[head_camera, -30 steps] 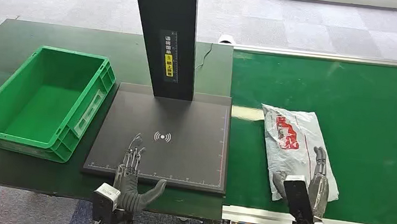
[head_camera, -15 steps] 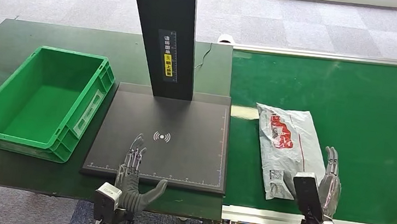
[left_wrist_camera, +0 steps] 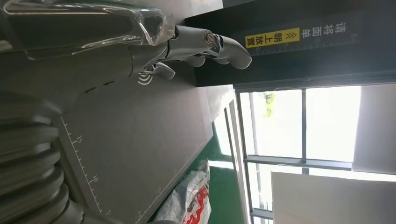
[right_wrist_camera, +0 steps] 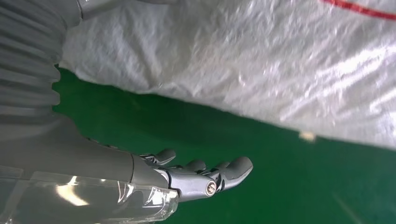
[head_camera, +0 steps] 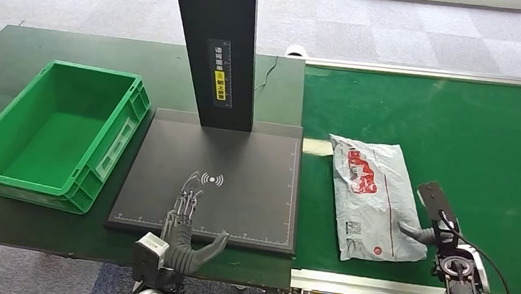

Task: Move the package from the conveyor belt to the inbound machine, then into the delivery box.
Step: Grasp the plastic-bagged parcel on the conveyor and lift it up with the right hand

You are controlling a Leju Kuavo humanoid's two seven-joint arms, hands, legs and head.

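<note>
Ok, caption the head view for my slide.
Right hand beside the white package on the conveyor belt; left hand open over the inbound machine.

The right hand (head_camera: 428,231) is mostly hidden behind its own wrist camera in the head view, so whether its thumb touches the package (head_camera: 372,197) cannot be told, the package's label print is too small to read, and the scanner column (head_camera: 213,45) is cut off by the top edge.

Grey carpet-tile floor (head_camera: 427,33), dark green table (head_camera: 6,58), bright windows (left_wrist_camera: 299,126)
</note>
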